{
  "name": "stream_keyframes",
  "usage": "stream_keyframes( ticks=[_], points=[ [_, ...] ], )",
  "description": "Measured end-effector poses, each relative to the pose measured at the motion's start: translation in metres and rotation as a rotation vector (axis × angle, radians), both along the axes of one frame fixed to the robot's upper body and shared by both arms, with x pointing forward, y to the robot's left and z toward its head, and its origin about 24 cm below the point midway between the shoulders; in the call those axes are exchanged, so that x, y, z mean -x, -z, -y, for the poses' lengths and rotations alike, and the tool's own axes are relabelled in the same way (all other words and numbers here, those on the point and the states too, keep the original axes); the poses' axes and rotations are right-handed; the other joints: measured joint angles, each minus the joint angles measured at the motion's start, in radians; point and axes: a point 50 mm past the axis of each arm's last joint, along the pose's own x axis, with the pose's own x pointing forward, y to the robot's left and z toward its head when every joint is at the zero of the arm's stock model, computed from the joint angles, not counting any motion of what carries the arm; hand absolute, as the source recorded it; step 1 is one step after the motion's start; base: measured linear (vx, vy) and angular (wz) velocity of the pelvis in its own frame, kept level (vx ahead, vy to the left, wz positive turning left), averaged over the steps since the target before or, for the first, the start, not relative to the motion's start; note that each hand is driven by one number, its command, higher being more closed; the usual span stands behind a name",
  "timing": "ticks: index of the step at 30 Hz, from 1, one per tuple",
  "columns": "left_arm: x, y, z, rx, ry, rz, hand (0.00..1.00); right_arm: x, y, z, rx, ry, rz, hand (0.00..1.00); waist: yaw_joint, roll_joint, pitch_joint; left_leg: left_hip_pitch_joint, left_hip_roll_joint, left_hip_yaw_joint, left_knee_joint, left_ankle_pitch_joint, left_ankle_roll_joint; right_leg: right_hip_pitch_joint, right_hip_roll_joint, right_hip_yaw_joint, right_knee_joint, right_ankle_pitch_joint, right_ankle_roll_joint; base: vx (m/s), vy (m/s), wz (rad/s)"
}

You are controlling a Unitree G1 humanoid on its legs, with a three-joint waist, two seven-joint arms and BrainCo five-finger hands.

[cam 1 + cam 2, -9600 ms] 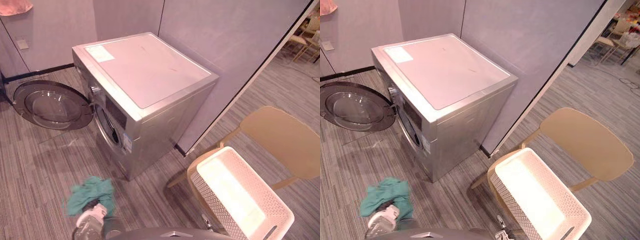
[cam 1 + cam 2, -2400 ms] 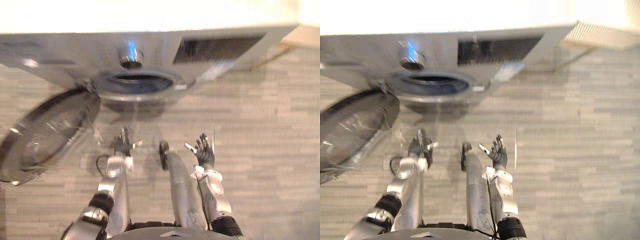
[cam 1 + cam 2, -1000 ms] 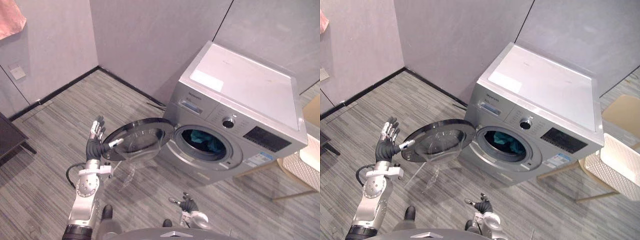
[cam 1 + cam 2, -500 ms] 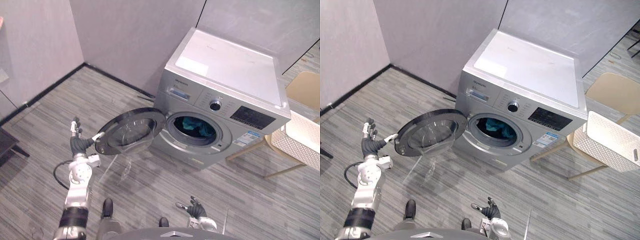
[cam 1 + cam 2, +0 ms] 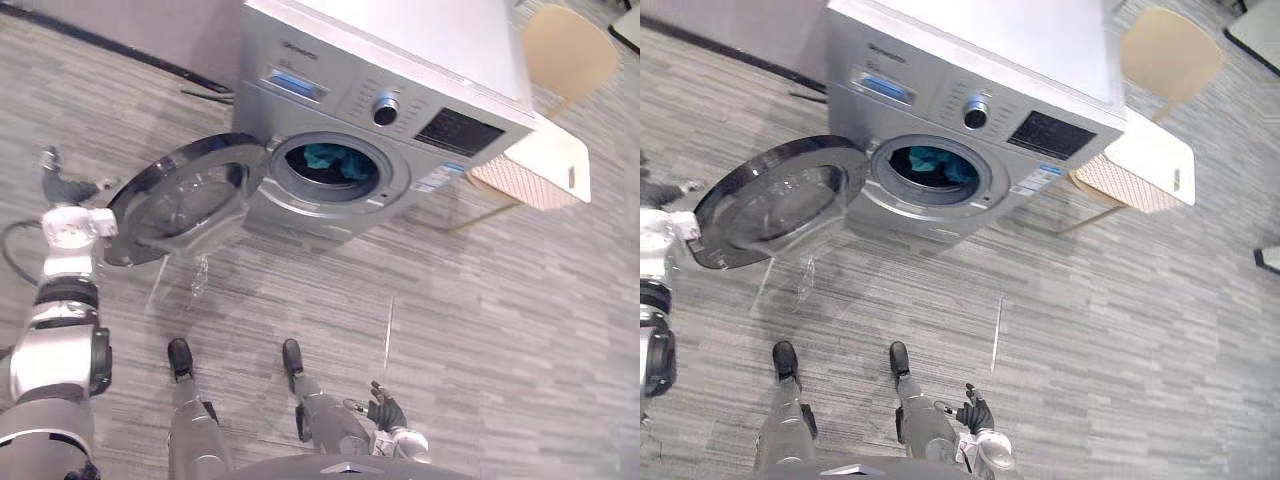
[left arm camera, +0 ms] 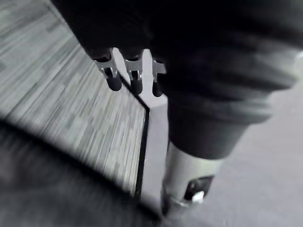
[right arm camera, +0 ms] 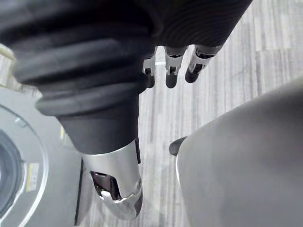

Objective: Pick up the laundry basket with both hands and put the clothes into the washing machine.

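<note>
Washer stands at the far side with its round door swung open to the left, and a chair at its right carries the white basket. Teal clothes lie inside the drum. Left robot hand is just beside the door's left edge, fingers straight and apart, and the right robot hand hangs low at the near edge, loosely spread, holding nothing.

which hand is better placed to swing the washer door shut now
Left, probably. The left hand is open, right beside the free edge of the open door. The right hand hangs low near the robot's body, well away from it. The clothes already lie inside the washing machine.
</note>
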Motion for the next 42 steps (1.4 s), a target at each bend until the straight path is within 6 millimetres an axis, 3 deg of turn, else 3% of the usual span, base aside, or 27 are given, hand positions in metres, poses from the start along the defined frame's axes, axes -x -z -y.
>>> stream_keyframes(
  ticks=[2, 3, 4, 6, 7, 8, 9, 10, 12, 13, 14, 16, 18, 19, 21, 23, 30, 33, 37, 40, 42],
  points=[
    [0.005, 0.025, 0.010, 0.016, 0.035, -0.056, 0.00, 0.001, 0.000, 0.001, 0.002, 0.005, -0.003, 0.00, 0.000, -0.003, -0.001, 0.006, -0.008, 0.006, 0.000, 0.004, -0.006, 0.003, -0.007, -0.006, 0.008, -0.054, -0.014, -0.11, -0.075, -0.07],
    [0.015, 0.057, 0.031, 0.021, 0.097, -0.115, 0.00, -0.001, 0.000, 0.008, 0.014, 0.023, 0.001, 0.00, 0.007, 0.016, 0.013, 0.029, -0.007, 0.005, 0.000, 0.003, -0.009, 0.009, -0.004, -0.012, 0.031, -0.085, -0.005, -0.10, -0.079, -0.03],
    [0.022, 0.070, 0.039, 0.011, 0.122, -0.129, 0.00, -0.002, -0.001, 0.011, 0.020, 0.032, 0.002, 0.00, 0.010, 0.028, 0.019, 0.040, -0.007, 0.005, -0.001, 0.004, -0.009, 0.015, -0.002, -0.012, 0.040, -0.092, -0.004, -0.10, -0.067, 0.00],
    [0.043, 0.109, 0.077, -0.019, 0.281, -0.225, 0.00, 0.000, -0.001, 0.022, 0.043, 0.044, -0.005, 0.00, 0.022, 0.066, 0.008, 0.048, -0.012, -0.003, -0.001, 0.003, -0.008, 0.018, -0.006, -0.021, 0.070, -0.119, 0.000, -0.07, -0.031, 0.20],
    [0.064, 0.140, 0.119, -0.010, 0.468, -0.314, 0.00, 0.002, 0.001, 0.026, 0.051, 0.057, -0.018, 0.00, 0.030, 0.085, -0.003, 0.048, -0.027, -0.022, -0.001, 0.001, -0.004, 0.020, -0.020, -0.029, 0.085, -0.138, 0.017, -0.05, 0.005, 0.36],
    [0.075, 0.152, 0.137, 0.002, 0.547, -0.353, 0.00, 0.003, 0.001, 0.027, 0.052, 0.058, -0.023, 0.00, 0.036, 0.089, -0.005, 0.048, -0.035, -0.026, -0.001, -0.001, -0.002, 0.022, -0.026, -0.030, 0.090, -0.146, 0.024, -0.03, 0.035, 0.46],
    [0.097, 0.170, 0.176, 0.076, 0.730, -0.394, 0.00, 0.002, 0.002, 0.026, 0.049, 0.057, -0.032, 0.00, 0.042, 0.090, -0.007, 0.049, -0.055, -0.041, -0.001, -0.004, 0.003, 0.030, -0.042, -0.030, 0.096, -0.161, 0.041, 0.00, 0.041, 0.37],
    [0.105, 0.174, 0.192, 0.110, 0.817, -0.410, 0.00, 0.001, 0.003, 0.024, 0.044, 0.057, -0.035, 0.00, 0.042, 0.090, -0.008, 0.049, -0.065, -0.049, -0.001, -0.005, 0.008, 0.037, -0.050, -0.030, 0.095, -0.168, 0.050, 0.01, 0.049, 0.43],
    [0.140, 0.179, 0.248, 0.187, 1.142, -0.453, 0.00, -0.002, 0.004, 0.015, 0.018, 0.057, -0.042, 0.00, 0.038, 0.084, -0.017, 0.055, -0.101, -0.072, -0.001, -0.010, 0.025, 0.061, -0.080, -0.028, 0.093, -0.184, 0.071, 0.03, 0.057, 0.41],
    [0.151, 0.178, 0.264, 0.221, 1.238, -0.459, 0.00, -0.001, 0.005, 0.014, 0.015, 0.057, -0.046, 0.00, 0.037, 0.083, -0.019, 0.061, -0.111, -0.076, -0.001, -0.013, 0.030, 0.070, -0.089, -0.028, 0.092, -0.187, 0.077, 0.08, 0.097, 0.44],
    [0.175, 0.166, 0.300, 0.326, 1.454, -0.444, 0.00, -0.001, 0.006, 0.014, 0.015, 0.057, -0.058, 0.00, 0.035, 0.082, -0.030, 0.072, -0.132, -0.084, -0.001, -0.020, 0.043, 0.092, -0.110, -0.027, 0.092, -0.195, 0.090, 0.07, 0.086, 0.33],
    [0.192, 0.140, 0.328, 0.434, 1.638, -0.355, 0.00, 0.005, 0.010, 0.014, 0.015, 0.056, -0.090, 0.00, 0.031, 0.083, -0.065, 0.073, -0.151, -0.092, -0.001, -0.026, 0.053, 0.094, -0.126, -0.028, 0.095, -0.203, 0.100, 0.09, 0.079, 0.23],
    [0.193, 0.091, 0.352, 0.557, 1.801, -0.148, 0.00, 0.011, 0.014, 0.013, 0.017, 0.051, -0.121, 0.00, 0.028, 0.086, -0.091, 0.102, -0.162, -0.095, -0.001, -0.029, 0.054, 0.126, -0.136, -0.029, 0.096, -0.211, 0.100, 0.11, 0.038, 0.09],
    [0.192, 0.086, 0.353, 0.571, 1.811, -0.126, 0.00, 0.012, 0.015, 0.013, 0.018, 0.051, -0.124, 0.00, 0.028, 0.087, -0.095, 0.105, -0.163, -0.096, -0.001, -0.030, 0.054, 0.128, -0.136, -0.029, 0.097, -0.213, 0.098, 0.06, 0.004, 0.06],
    [0.177, 0.055, 0.362, 0.639, 1.841, 0.032, 0.00, 0.016, 0.017, 0.014, 0.037, 0.016, -0.147, 0.00, 0.020, 0.109, -0.149, 0.106, -0.155, -0.100, -0.001, -0.029, 0.052, 0.127, -0.128, -0.031, 0.108, -0.222, 0.094, 0.04, -0.022, 0.01],
    [0.171, 0.049, 0.362, 0.651, 1.833, 0.064, 0.00, 0.015, 0.017, 0.016, 0.045, 0.011, -0.147, 0.00, 0.016, 0.121, -0.154, 0.125, -0.153, -0.100, -0.002, -0.028, 0.050, 0.147, -0.122, -0.036, 0.105, -0.228, 0.080, 0.03, -0.033, -0.05],
    [0.161, 0.071, 0.351, 0.633, 1.730, -0.023, 0.00, 0.016, 0.018, 0.016, 0.051, -0.008, -0.159, 0.00, 0.007, 0.134, -0.160, 0.172, -0.150, -0.103, -0.002, -0.040, 0.049, 0.199, -0.121, -0.050, 0.092, -0.244, 0.053, 0.00, -0.014, 0.02],
    [0.156, 0.094, 0.337, 0.632, 1.635, -0.111, 0.00, 0.017, 0.019, 0.017, 0.051, -0.008, -0.170, 0.00, 0.006, 0.135, -0.161, 0.172, -0.155, -0.103, -0.002, -0.043, 0.053, 0.209, -0.121, -0.051, 0.084, -0.260, 0.007, 0.03, 0.005, 0.03],
    [0.153, 0.130, 0.316, 0.607, 1.493, -0.253, 0.00, 0.016, 0.020, 0.016, 0.051, -0.011, -0.181, 0.00, 0.009, 0.134, -0.161, 0.183, -0.157, -0.103, -0.002, -0.051, 0.056, 0.227, -0.121, -0.053, 0.071, -0.262, -0.027, 0.05, -0.003, 0.04],
    [0.151, 0.175, 0.281, 0.475, 1.316, -0.442, 0.00, 0.017, 0.020, 0.016, 0.052, -0.011, -0.185, 0.00, 0.018, 0.135, -0.163, 0.197, -0.156, -0.099, -0.002, -0.060, 0.052, 0.239, -0.122, -0.053, 0.070, -0.258, -0.038, 0.05, -0.026, -0.05],
    [0.156, 0.216, 0.239, 0.432, 1.072, -0.622, 0.00, 0.014, 0.020, 0.016, 0.052, -0.013, -0.187, 0.00, 0.028, 0.135, -0.163, 0.204, -0.154, -0.096, -0.002, -0.066, 0.045, 0.246, -0.121, -0.053, 0.065, -0.257, -0.040, 0.06, -0.037, -0.06]
  ],
)
